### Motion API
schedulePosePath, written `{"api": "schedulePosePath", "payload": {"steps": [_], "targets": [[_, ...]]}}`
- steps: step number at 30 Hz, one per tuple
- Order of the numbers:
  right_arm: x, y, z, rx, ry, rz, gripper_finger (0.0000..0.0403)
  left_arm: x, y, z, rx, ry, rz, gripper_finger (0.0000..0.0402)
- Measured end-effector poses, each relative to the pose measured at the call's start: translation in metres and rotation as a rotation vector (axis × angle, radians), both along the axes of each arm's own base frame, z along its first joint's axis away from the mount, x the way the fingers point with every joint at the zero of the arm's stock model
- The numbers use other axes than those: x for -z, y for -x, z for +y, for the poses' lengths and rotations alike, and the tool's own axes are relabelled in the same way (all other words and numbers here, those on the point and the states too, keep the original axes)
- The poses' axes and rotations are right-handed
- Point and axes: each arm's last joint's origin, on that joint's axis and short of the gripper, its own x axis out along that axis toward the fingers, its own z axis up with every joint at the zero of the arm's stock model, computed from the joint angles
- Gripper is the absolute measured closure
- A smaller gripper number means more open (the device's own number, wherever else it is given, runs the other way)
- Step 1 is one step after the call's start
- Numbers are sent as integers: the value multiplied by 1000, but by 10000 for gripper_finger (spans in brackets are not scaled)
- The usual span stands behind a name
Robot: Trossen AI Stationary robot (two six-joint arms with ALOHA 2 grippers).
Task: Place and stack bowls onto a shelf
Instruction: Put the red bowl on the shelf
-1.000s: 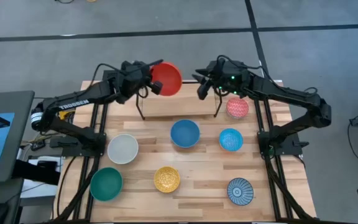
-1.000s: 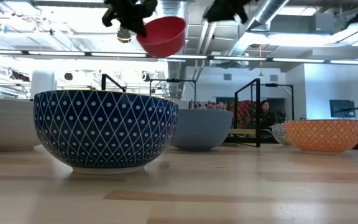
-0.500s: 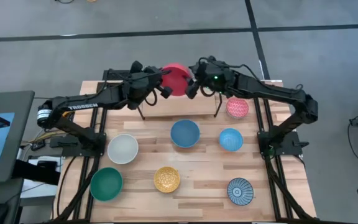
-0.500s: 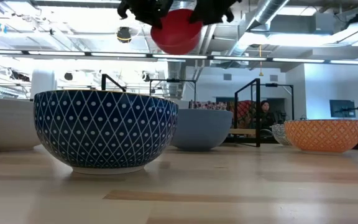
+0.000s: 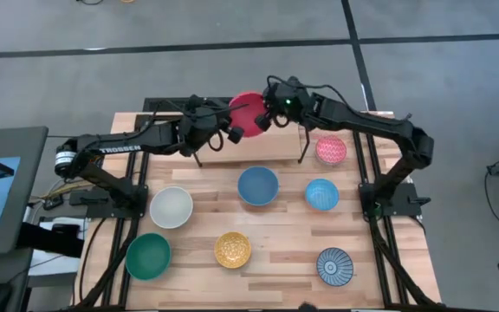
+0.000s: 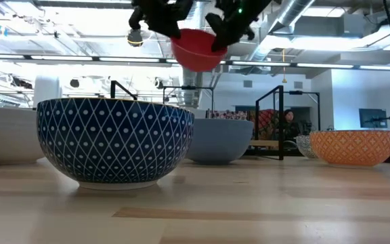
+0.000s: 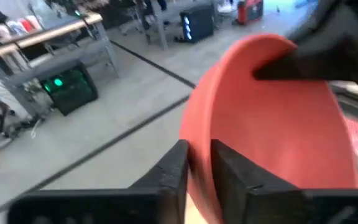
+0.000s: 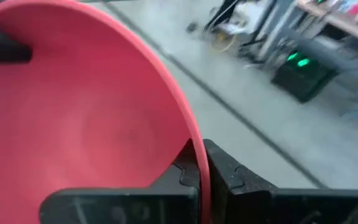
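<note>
We count eight bowls: one red bowl [image 5: 247,114] up between the arms, and seven on the table: pink [image 5: 331,150], blue [image 5: 257,186], light blue [image 5: 321,194], white [image 5: 171,207], teal [image 5: 148,256], yellow [image 5: 232,250] and striped [image 5: 334,265]. There is one shelf [image 5: 258,151], and we see two arms, each with one gripper.

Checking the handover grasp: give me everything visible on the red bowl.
The red bowl is plain, smooth and glossy, with no pattern, red-orange inside and out. It is held in the air above the shelf, tilted, touching no other bowl. The left gripper has its jaws opening around the rim on one side; the right gripper has its jaws straddling the rim on the opposite side.
</note>
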Motion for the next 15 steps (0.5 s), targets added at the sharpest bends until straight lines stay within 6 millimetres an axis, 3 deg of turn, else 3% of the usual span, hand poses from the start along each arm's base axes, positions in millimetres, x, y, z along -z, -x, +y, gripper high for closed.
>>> {"api": "schedulePosePath", "payload": {"steps": [4, 7, 15], "targets": [[31, 1, -35, 50, -139, 45, 379, 11, 7, 1, -41, 78, 59, 283], [51, 13, -61, 111, -225, 114, 379, 21, 14, 5, -49, 175, 103, 254], [97, 28, -97, 122, -452, 230, 379, 60, 12, 22, 71, 429, 314, 243]]}}
